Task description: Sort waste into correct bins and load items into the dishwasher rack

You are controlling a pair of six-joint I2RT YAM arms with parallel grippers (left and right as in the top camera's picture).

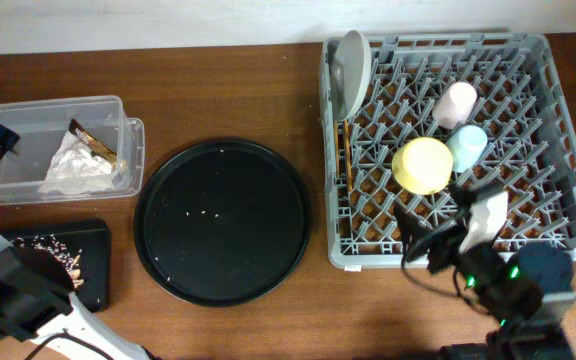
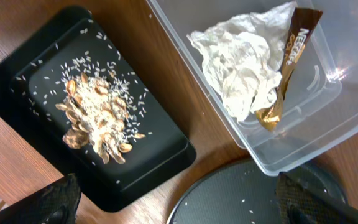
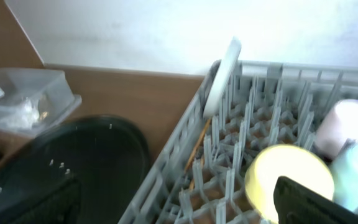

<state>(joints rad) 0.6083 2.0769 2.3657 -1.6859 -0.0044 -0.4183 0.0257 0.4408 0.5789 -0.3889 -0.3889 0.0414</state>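
The clear tub (image 1: 18, 125) holds the white napkin (image 1: 73, 165) and the gold-brown wrapper (image 1: 93, 143). The left wrist view also shows the tub (image 2: 328, 87), napkin (image 2: 241, 62) and wrapper (image 2: 288, 68). The black rectangular tray (image 2: 160, 149) holds the food scraps (image 2: 95, 118). The grey rack (image 1: 568, 150) holds the plate (image 1: 352, 70) on edge, chopsticks (image 1: 344, 150), pink cup (image 1: 456, 103), blue cup (image 1: 467, 147) and yellow bowl (image 1: 423, 164). My left gripper (image 2: 185, 202) is open and empty, high above the two bins. My right gripper (image 1: 438, 225) is open and empty over the rack's front edge, next to the bowl (image 3: 284, 174).
A large round black tray (image 1: 222, 221) with a few crumbs lies between the bins and the rack. The black rectangular tray (image 1: 93, 240) sits at the front left, partly under my left arm. A white wall runs along the table's far edge.
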